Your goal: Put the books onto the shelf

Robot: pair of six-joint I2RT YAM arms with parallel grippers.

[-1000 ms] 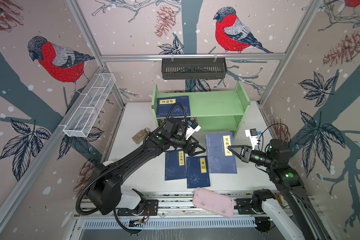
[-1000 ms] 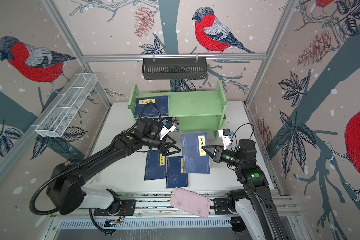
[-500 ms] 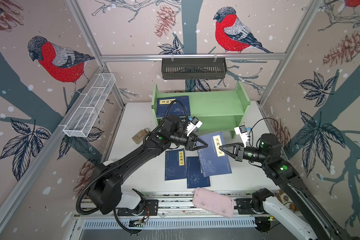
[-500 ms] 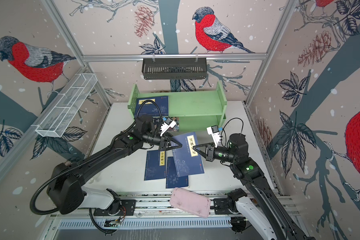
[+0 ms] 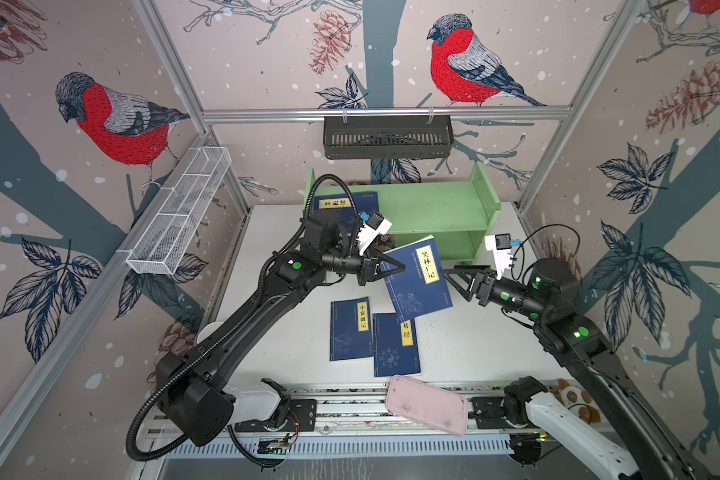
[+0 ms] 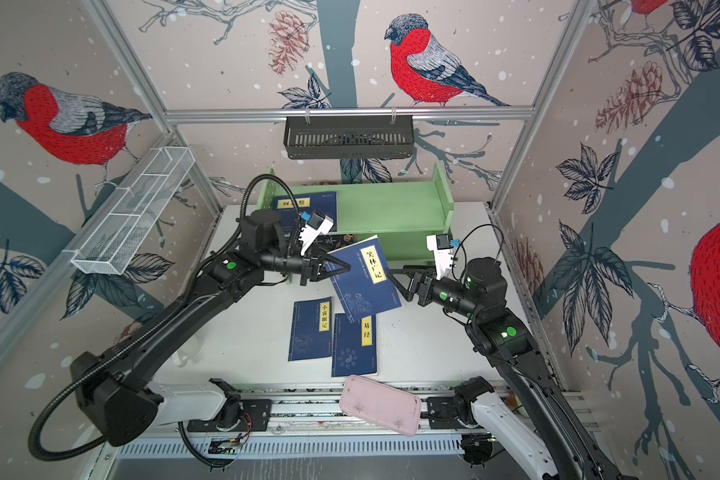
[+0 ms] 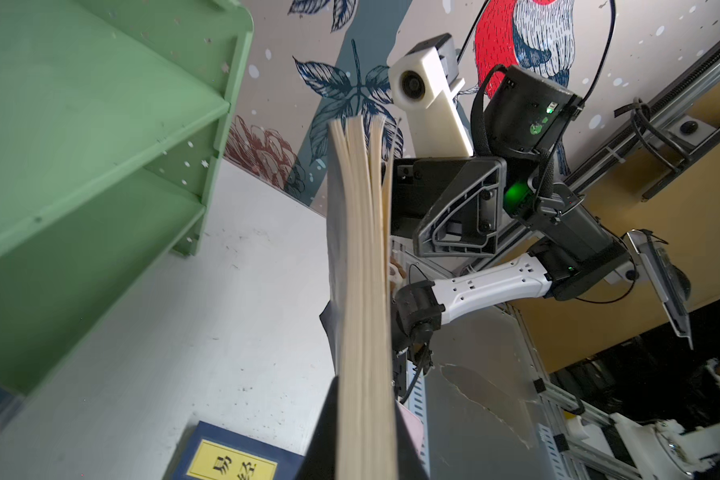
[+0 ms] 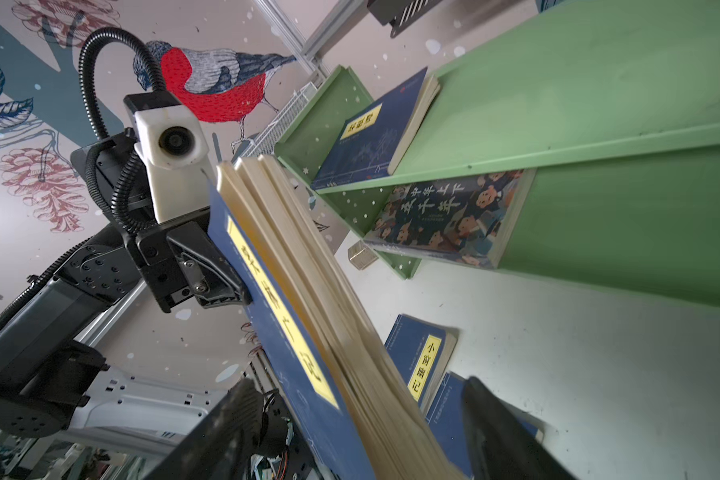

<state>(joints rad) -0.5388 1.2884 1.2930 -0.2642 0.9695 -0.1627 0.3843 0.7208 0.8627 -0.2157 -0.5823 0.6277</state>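
A navy book with a yellow label [image 5: 418,278] [image 6: 366,278] hangs tilted above the table in front of the green shelf [image 5: 433,208] [image 6: 391,203]. My left gripper [image 5: 398,266] [image 6: 344,266] [image 7: 364,457] is shut on its left edge; the page block [image 7: 362,291] runs up between the fingers. My right gripper [image 5: 449,274] [image 6: 393,276] [image 8: 362,440] is open, its fingers [image 8: 225,428] either side of the book's right edge [image 8: 308,311], apart from it. One navy book [image 5: 350,203] lies on the top tier, a cartoon book [image 8: 445,216] on the lower. Two navy books [image 5: 350,328] [image 5: 395,345] lie on the table.
A pink tray [image 5: 427,409] sits on the front rail. A black slotted basket [image 5: 387,137] hangs on the back wall and a white wire basket [image 5: 179,220] on the left wall. A small wooden block [image 8: 360,254] lies by the shelf's foot on the white table [image 5: 474,345].
The book hung above the table, held at its right edge by the right gripper. It was raised and tilted, the left gripper shut on its left edge, and the right gripper has opened.
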